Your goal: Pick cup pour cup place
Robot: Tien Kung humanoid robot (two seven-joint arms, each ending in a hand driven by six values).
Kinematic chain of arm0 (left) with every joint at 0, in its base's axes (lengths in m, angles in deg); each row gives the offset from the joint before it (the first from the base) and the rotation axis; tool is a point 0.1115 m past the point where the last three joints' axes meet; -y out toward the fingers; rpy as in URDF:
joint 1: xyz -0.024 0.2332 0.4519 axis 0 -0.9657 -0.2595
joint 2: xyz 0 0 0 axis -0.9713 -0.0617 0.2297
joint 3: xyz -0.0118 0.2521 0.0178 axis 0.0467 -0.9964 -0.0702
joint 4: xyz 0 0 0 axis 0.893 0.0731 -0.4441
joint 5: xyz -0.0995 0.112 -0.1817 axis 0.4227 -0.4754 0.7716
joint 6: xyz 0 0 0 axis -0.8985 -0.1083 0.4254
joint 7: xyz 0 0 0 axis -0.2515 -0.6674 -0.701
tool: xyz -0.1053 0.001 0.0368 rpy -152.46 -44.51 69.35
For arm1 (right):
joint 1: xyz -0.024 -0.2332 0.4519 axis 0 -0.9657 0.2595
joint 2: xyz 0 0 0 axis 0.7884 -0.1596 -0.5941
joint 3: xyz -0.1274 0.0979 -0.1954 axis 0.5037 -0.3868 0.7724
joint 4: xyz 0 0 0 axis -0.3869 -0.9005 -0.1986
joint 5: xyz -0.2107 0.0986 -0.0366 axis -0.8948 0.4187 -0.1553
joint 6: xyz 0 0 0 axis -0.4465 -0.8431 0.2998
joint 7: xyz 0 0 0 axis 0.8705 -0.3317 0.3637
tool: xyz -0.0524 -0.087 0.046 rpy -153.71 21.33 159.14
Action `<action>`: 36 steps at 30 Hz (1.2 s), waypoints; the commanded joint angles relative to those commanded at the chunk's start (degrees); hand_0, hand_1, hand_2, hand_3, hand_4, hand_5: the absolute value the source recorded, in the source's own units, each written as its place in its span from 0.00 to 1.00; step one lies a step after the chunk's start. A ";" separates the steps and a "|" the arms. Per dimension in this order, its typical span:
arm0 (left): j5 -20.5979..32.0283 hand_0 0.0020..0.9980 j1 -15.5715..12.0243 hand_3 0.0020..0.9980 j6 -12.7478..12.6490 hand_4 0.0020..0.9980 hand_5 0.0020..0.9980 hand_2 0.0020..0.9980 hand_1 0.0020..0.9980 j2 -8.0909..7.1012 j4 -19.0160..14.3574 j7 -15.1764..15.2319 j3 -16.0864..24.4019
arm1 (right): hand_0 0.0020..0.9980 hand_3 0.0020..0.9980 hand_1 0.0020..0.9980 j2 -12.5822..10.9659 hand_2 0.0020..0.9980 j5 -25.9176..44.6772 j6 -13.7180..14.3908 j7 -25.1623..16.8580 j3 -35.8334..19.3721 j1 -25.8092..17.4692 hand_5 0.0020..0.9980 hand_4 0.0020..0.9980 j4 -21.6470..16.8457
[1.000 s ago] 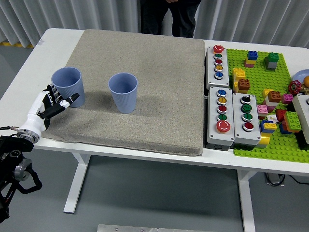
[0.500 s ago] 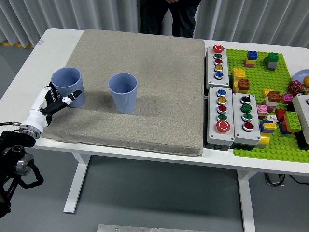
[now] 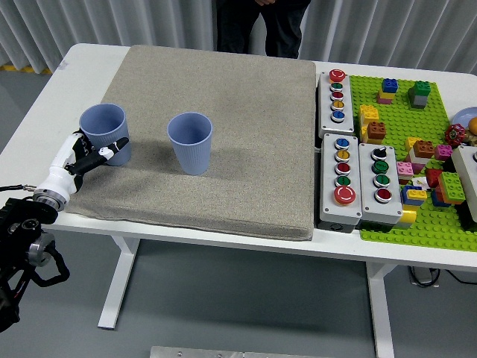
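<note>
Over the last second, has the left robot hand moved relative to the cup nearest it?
Yes. The left robot hand has closed in on the left blue cup, its thumb now across the cup's front; the cup has stayed put on the grey mat.

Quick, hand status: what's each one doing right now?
Left hand: at the left blue cup, fingers at its side; a firm grasp cannot be told.
Right hand: not in view.

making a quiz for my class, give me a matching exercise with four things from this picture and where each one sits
Things:
1. left hand
2. middle blue cup
3. green building plate
4. person

Places:
A. far side of the table
B. right end of the table, holding toy bricks
C. against the leftmost blue cup
D. standing free on the grey mat

Pairs: 1-C, 2-D, 3-B, 4-A
</note>
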 joint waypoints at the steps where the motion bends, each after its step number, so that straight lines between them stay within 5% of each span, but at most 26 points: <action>1: -0.11 0.94 0.31 1.00 -0.01 1.00 0.32 1.00 0.93 -0.03 0.08 -0.01 -0.16 | 0.72 0.70 0.69 -0.01 0.74 -0.09 -0.02 0.02 -0.05 0.03 0.30 0.31 0.00; 19: -0.28 0.94 2.15 1.00 0.15 0.98 0.27 1.00 0.93 0.34 1.97 -0.09 -1.27 | 0.72 0.70 0.69 0.00 0.74 -0.30 -0.05 0.12 -0.20 0.17 0.29 0.32 0.00; 20: -0.35 0.94 2.09 1.00 0.14 0.89 0.12 1.00 0.93 0.34 2.01 -0.12 -1.23 | 0.72 0.70 0.69 0.01 0.74 -0.38 -0.07 0.14 -0.25 0.12 0.29 0.32 0.00; 36: -0.59 0.93 2.23 1.00 -0.22 0.85 0.08 1.00 0.91 0.26 2.04 -0.29 -1.20 | 0.72 0.70 0.69 0.03 0.74 -0.37 -0.10 0.19 -0.20 -0.01 0.29 0.32 0.00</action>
